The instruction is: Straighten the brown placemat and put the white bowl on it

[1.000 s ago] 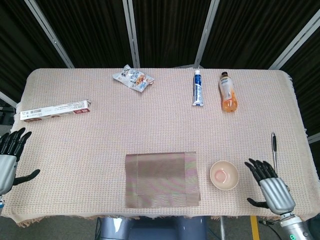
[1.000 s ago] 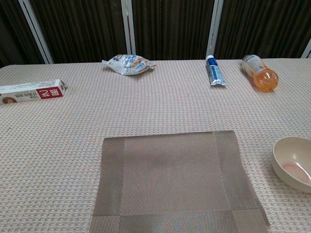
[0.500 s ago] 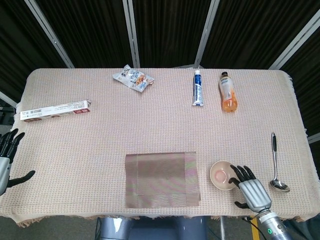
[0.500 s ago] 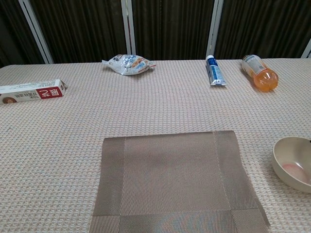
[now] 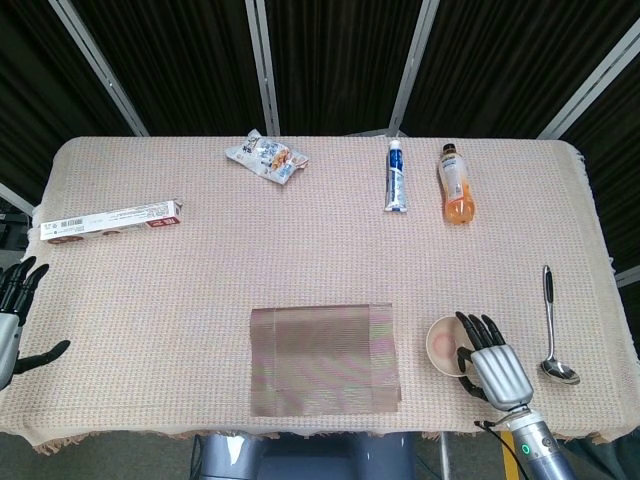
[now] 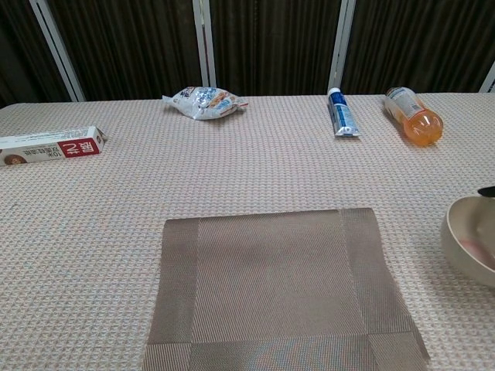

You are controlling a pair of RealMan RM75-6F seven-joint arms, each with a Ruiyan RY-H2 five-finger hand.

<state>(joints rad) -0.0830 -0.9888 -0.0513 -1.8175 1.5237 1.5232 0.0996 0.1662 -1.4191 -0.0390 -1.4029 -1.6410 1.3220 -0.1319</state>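
Observation:
The brown placemat [image 5: 324, 358] lies flat near the table's front edge, its sides roughly parallel to that edge; the chest view shows the placemat [image 6: 282, 290] at bottom centre. To its right is the white bowl [image 5: 441, 341], tipped slightly with its opening facing mostly up. My right hand [image 5: 493, 368] grips the bowl's right side, fingers over the rim. In the chest view the bowl [image 6: 466, 238] is cut off by the right edge. My left hand [image 5: 12, 322] hovers at the table's left edge, fingers spread and holding nothing.
A metal spoon [image 5: 550, 328] lies right of the bowl. Along the back are a snack packet [image 5: 266, 157], a toothpaste tube [image 5: 397, 175] and an orange bottle [image 5: 455, 185]. A long box [image 5: 110, 220] sits at the left.
My right hand slid left from beside the spoon onto the bowl and closed on its rim; the bowl tipped slightly. The left hand drew back slightly toward the table's left edge.

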